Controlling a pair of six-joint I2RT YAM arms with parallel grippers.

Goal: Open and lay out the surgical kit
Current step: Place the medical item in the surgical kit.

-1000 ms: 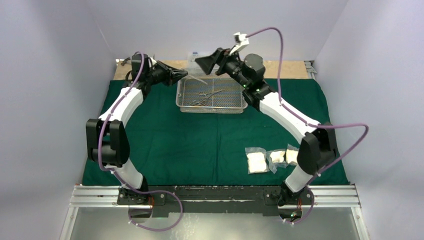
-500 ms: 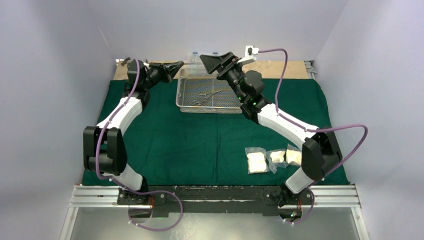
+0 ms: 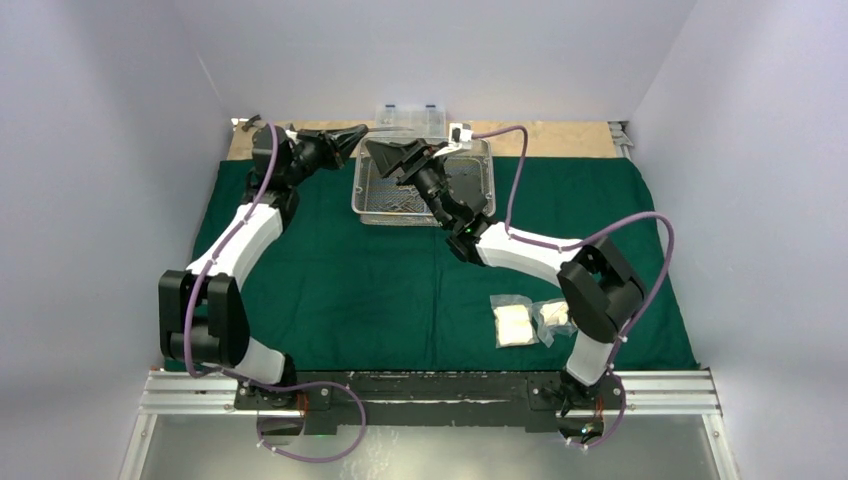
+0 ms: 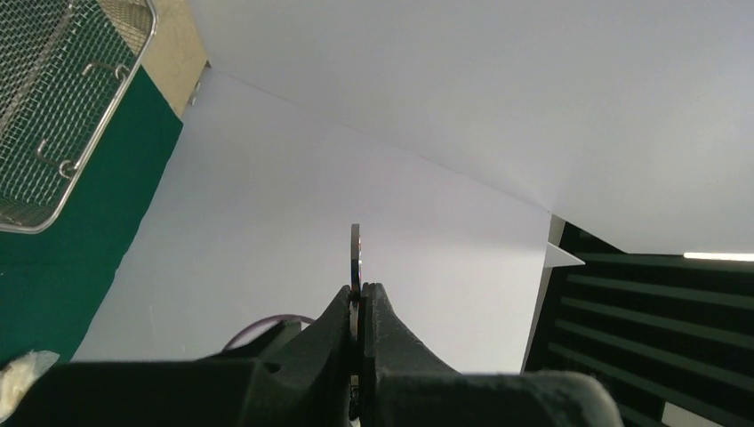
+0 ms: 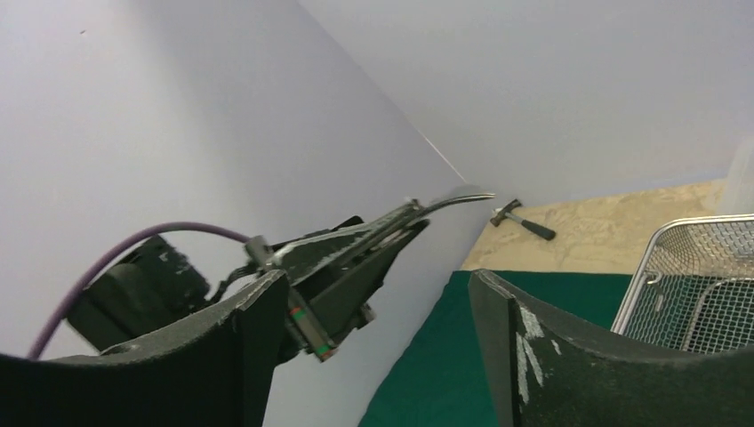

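The dark green cloth [image 3: 380,280] lies spread flat, with the steel mesh tray [image 3: 470,185] at its far edge. My left gripper [image 3: 358,132] is raised just left of the tray, shut on a thin curved steel instrument [image 5: 449,199] whose edge sticks up past its fingertips [image 4: 356,253]. My right gripper [image 3: 376,152] hovers over the tray's left end, open, facing the left gripper with nothing between its fingers [image 5: 253,307]. Packets of white gauze [image 3: 515,325] lie near the right arm's base. Instruments left in the tray are hidden by the right arm.
A clear plastic compartment box [image 3: 408,113] stands behind the tray on the bare wood strip. A small hammer [image 5: 525,221] lies on that strip at the far left corner. White walls close in on three sides.
My right arm has swung left across the tray until its open jaws face the left gripper, and they have narrowed slightly. The left gripper has lifted a little with the instrument.
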